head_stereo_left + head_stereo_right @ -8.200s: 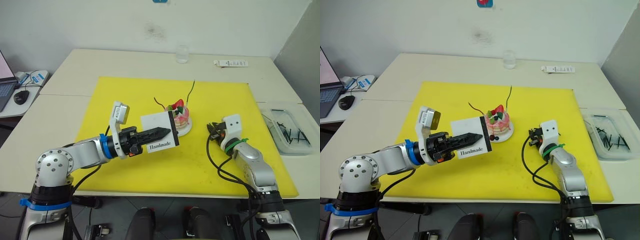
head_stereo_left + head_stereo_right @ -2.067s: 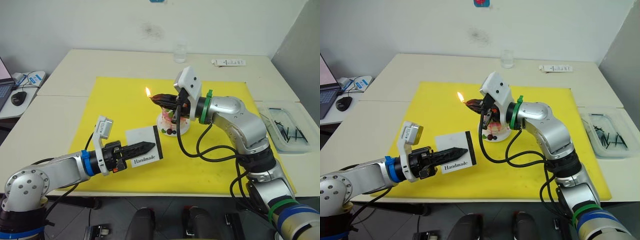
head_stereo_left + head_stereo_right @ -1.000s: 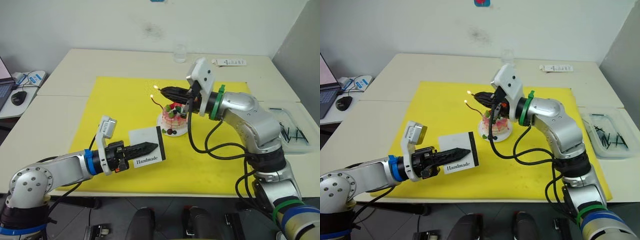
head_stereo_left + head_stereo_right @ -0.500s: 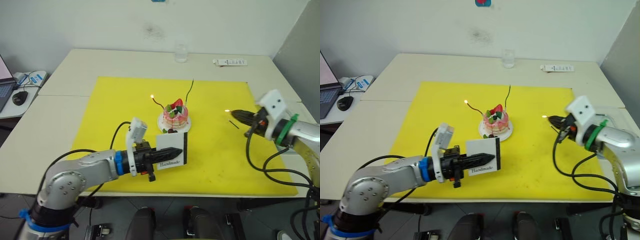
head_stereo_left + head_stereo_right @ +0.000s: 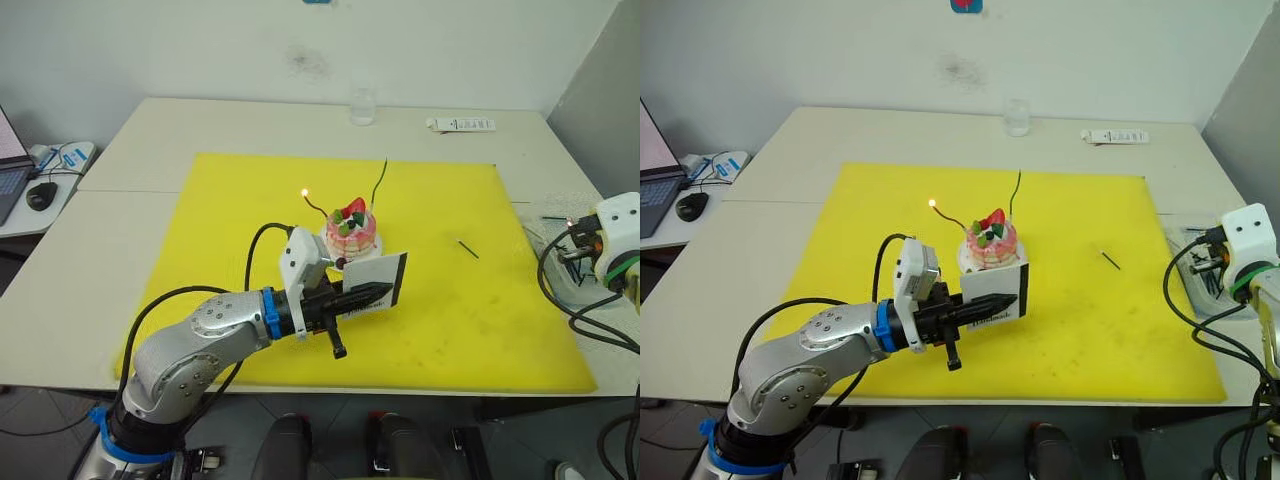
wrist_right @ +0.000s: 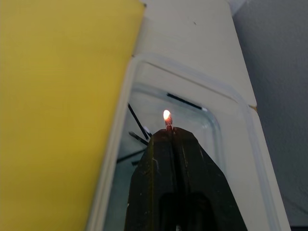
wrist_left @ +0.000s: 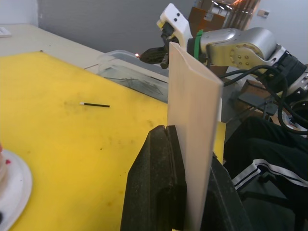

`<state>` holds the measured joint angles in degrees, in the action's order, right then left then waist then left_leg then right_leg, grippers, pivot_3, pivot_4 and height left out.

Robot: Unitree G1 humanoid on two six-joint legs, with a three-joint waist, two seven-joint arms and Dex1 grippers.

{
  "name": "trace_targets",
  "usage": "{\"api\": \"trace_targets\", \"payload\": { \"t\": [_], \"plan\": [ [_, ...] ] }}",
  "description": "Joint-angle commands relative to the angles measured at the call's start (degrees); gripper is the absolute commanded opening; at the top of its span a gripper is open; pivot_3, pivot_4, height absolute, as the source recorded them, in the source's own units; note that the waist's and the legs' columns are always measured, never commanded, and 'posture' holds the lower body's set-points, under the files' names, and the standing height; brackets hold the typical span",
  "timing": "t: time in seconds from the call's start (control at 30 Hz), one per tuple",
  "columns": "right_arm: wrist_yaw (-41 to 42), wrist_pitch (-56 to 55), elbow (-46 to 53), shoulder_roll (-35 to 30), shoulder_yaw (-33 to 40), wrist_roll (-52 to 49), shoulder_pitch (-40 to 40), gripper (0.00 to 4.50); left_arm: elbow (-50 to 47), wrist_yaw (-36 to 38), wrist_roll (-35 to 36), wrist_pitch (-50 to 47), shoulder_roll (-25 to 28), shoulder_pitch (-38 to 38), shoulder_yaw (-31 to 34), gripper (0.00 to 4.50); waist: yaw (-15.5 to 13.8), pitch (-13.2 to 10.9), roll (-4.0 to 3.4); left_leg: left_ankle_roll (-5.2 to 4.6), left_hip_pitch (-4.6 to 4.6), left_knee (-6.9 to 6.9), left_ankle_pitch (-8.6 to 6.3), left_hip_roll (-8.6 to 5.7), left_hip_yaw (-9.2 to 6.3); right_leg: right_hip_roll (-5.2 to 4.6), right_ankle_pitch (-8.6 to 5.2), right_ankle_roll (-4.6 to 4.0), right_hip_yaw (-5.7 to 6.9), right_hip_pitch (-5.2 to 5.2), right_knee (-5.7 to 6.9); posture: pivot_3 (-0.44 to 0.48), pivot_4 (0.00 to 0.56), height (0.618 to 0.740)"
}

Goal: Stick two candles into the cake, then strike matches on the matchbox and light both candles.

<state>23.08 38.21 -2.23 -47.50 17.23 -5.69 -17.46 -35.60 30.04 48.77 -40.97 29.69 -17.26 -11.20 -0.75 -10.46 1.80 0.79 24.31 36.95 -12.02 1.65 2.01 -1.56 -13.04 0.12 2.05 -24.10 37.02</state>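
Now right gripper [image 6: 168, 132], clenched on burning match [image 6: 167, 121], swung from cake [image 5: 992, 243] to tray [image 6: 231, 139]; red candle [image 5: 948, 217] lit, green candle [image 5: 1016, 195] unlit; left gripper [image 7: 190, 144] gripping matchbox [image 7: 195, 120].

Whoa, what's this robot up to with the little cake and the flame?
It is lighting birthday candles. The cake sits on a yellow mat with two candles in it: the red candle burns, the green candle shows no flame. The left gripper grips the matchbox beside the cake. The right gripper holds a burning match over a clear tray of spare matches.
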Motion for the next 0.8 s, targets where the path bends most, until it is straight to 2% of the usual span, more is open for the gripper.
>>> {"api": "trace_targets", "payload": {
  "t": [0.03,0.13,0.23,0.6,0.7,0.8],
  "plan": [
    [-1.99,0.22,-1.93,-1.87,1.43,1.67,-1.78,0.06,-2.37,1.64,-2.01,2.16,-0.71,0.48,-0.47,0.00,0.03,0.01,-0.02,0.00,0.00,0.00,0.00,0.00,0.00,0.02,0.00,0.00,-0.01,0.00,0.00,0.000,0.150,0.740],
    [-2.10,1.47,-2.99,-1.65,1.42,1.30,-2.25,0.06,-2.69,2.25,-2.68,2.34,-0.96,1.00,-0.26,0.00,0.05,0.01,-0.02,0.00,-0.01,0.01,0.00,0.00,-0.01,0.06,0.00,0.00,-0.01,0.00,0.02,0.000,0.150,0.740],
    [-2.11,1.57,-3.44,-1.41,1.35,0.98,-2.47,0.66,-3.05,1.96,-1.97,1.66,-1.33,1.12,0.48,0.00,0.05,0.02,-0.03,0.00,-0.01,0.01,0.00,0.01,-0.04,0.13,0.00,0.00,0.00,0.01,0.02,0.000,0.150,0.740],
    [-2.33,-3.91,0.78,-1.39,2.68,0.55,-2.32,4.45,-3.68,1.36,0.77,-2.05,-0.43,-1.00,2.97,0.00,0.34,0.02,-0.04,0.00,-0.01,0.03,0.00,0.01,-0.08,0.18,0.01,0.02,-0.01,0.02,0.05,0.000,0.150,0.740],
    [2.83,-8.76,3.68,0.19,1.51,-3.34,-2.95,4.45,-2.82,2.06,1.77,-2.89,0.18,-1.11,3.99,0.00,0.40,0.03,-0.05,0.00,-0.03,0.04,0.00,0.01,-0.07,0.20,0.01,0.02,-0.05,0.03,0.06,0.000,0.150,0.740],
    [10.00,-11.99,7.90,3.26,-0.65,-8.89,-2.08,4.45,-1.50,2.03,6.67,-5.72,0.83,-0.43,6.97,0.00,0.90,0.03,-0.04,0.00,-0.07,0.04,0.00,0.06,-0.08,0.29,0.02,0.03,-0.06,0.04,0.06,0.000,0.150,0.740]
  ]
}}
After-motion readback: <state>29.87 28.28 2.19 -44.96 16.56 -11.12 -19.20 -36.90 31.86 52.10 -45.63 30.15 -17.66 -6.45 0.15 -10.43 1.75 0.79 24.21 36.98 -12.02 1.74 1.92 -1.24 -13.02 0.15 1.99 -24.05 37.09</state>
